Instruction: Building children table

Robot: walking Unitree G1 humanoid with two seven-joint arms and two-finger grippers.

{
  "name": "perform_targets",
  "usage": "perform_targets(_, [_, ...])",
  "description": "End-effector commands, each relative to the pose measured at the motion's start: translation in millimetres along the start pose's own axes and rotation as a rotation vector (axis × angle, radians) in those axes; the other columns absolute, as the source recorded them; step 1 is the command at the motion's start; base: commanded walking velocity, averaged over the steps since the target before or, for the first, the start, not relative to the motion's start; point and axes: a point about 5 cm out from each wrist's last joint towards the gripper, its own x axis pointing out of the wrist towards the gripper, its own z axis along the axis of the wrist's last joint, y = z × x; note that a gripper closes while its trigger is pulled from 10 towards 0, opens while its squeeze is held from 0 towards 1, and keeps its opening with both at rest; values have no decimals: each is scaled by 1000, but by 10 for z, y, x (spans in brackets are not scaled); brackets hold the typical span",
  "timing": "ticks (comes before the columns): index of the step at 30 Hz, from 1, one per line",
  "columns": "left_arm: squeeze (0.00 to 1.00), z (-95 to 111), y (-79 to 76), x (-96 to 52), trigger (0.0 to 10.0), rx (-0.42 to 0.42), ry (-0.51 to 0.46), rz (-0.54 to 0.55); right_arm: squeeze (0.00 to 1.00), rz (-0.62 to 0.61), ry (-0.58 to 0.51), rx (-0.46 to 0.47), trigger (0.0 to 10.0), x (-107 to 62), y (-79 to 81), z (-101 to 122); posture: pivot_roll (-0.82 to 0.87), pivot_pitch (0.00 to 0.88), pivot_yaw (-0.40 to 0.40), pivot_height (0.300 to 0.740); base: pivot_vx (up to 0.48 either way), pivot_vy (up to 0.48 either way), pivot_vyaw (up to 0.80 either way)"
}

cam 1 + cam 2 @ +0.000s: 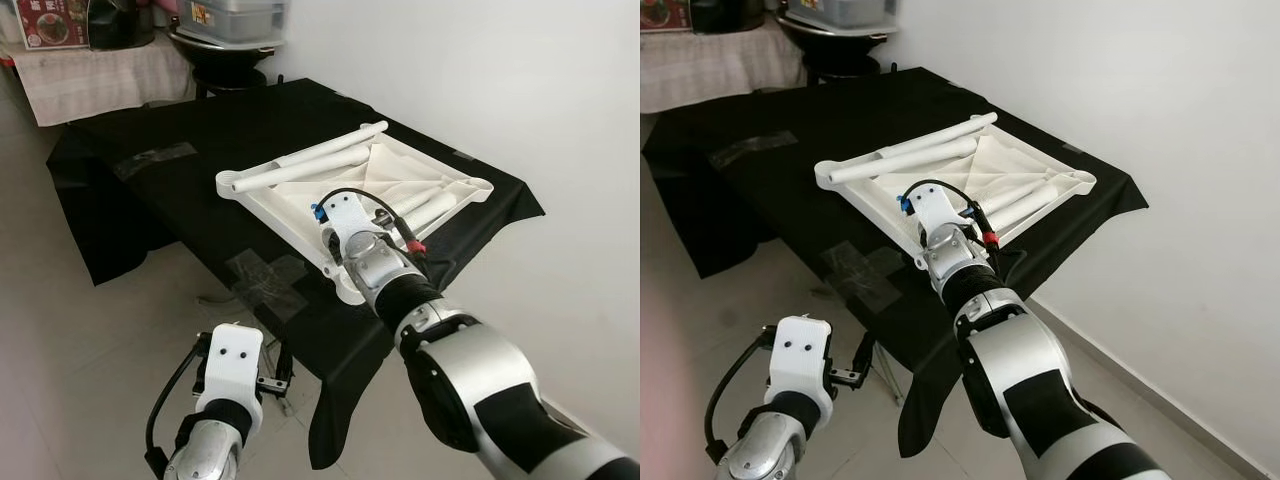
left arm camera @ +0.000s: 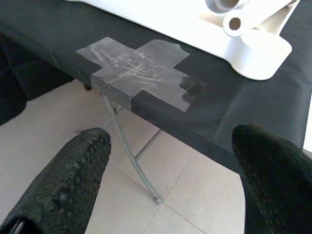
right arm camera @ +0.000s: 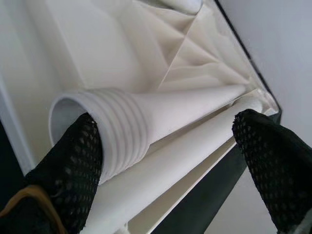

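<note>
Blk-clothed table (image 1: pixel 140 190) w/ upturned white tabletop (image 1: pixel 300 205).

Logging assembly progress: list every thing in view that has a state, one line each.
Tabletop: upside down on the black cloth, no leg fitted.
Threaded leg: lying loose in the tabletop, between the fingers.
Two legs: lying across the far edge.
Right gripper: open around the threaded leg.
Left gripper: open, below the table edge.
</note>
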Motion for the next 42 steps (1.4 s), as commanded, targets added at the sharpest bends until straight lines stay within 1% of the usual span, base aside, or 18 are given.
perform_targets(1, [0, 40, -165, -33, 10000, -85, 4, -27, 0, -36, 13, -9, 10000, 11, -32, -34, -7, 141, -200, 740, 0, 0, 0])
perform_targets(4, [0, 40, -168, -36, 10000, -85, 6, -26, 0, -29, 17, -16, 10000, 6, 7, -55, -1, 143, -198, 740, 0, 0, 0])
perform_targets(7, [0, 52, -167, -36, 10000, -88, 3, -22, 0, -13, 37, -36, 10000, 7, 49, -131, 5, 145, -201, 740, 0, 0, 0])
perform_targets(10, [0, 68, -162, -40, 10000, -90, -1, -16, 0, -10, 57, -76, 10000, 22, 42, -225, 4, 150, -202, 740, 0, 0, 0])
perform_targets(14, [0, 86, -167, -47, 10000, -94, -7, -15, 0, -22, 62, -89, 10000, 35, 11, -269, 2, 160, -203, 740, 0, 0, 0])
perform_targets(16, [0, 119, -177, -59, 10000, -100, -19, -14, 0, -59, 57, -71, 10000, 55, -73, -274, -2, 172, -196, 740, 0, 0, 0])
perform_targets(18, [0, 119, -177, -59, 10000, -100, -19, -14, 0, -59, 57, -71, 10000, 55, -73, -274, -2, 172, -196, 740, 0, 0, 0])
perform_targets(19, [0, 144, -174, -60, 10000, -105, -25, -11, 0, -76, 53, -46, 10000, 64, -128, -250, -3, 174, -193, 740, 0, 0, 0])
perform_targets(21, [0, 144, -174, -60, 10000, -105, -25, -11, 0, -76, 53, -46, 10000, 64, -128, -250, -3, 174, -193, 740, 0, 0, 0])
perform_targets(23, [0, 190, -159, -82, 10000, -109, -37, -6, 0, -115, 42, 5, 10000, 80, -263, -174, 4, 202, -196, 740, 0, 0, 0])
perform_targets(24, [0, 190, -159, -82, 10000, -109, -37, -6, 0, -115, 42, 5, 10000, 80, -263, -174, 4, 202, -196, 740, 0, 0, 0])
perform_targets(28, [0, 205, -141, -111, 10000, -111, -38, -1, 0, -138, 40, 34, 10000, 89, -346, -143, 6, 212, -196, 740, 0, 0, 0])
perform_targets(29, [0, 206, -133, -149, 10000, -113, -32, 7, 0, -172, 41, 68, 10000, 99, -439, -134, 11, 223, -199, 740, 0, 0, 0])
perform_targets(34, [0, 205, -127, -174, 10000, -117, -29, 12, 0, -197, 37, 106, 10000, 108, -521, -124, 11, 226, -198, 740, 0, 0, 0])
perform_targets(35, [0, 204, -124, -174, 10000, -116, -26, 14, 0, -195, 32, 118, 0, 112, -540, -123, 13, 229, -200, 740, 0, 0, 0])
perform_targets(37, [0, 206, -123, -173, 10000, -115, -26, 14, 0, -191, 32, 129, 0, 113, -541, -125, 13, 229, -200, 740, 0, 0, 0])
perform_targets(38, [0, 207, -116, -168, 10000, -114, -25, 16, 0, -184, 28, 154, 0, 115, -540, -125, 12, 229, -200, 740, 0, 0, 0])
perform_targets(42, [0, 216, -102, -161, 10000, -108, -21, 19, 0, -186, 5, 160, 0, 115, -544, -104, 14, 230, -198, 740, 0, 0, 0])
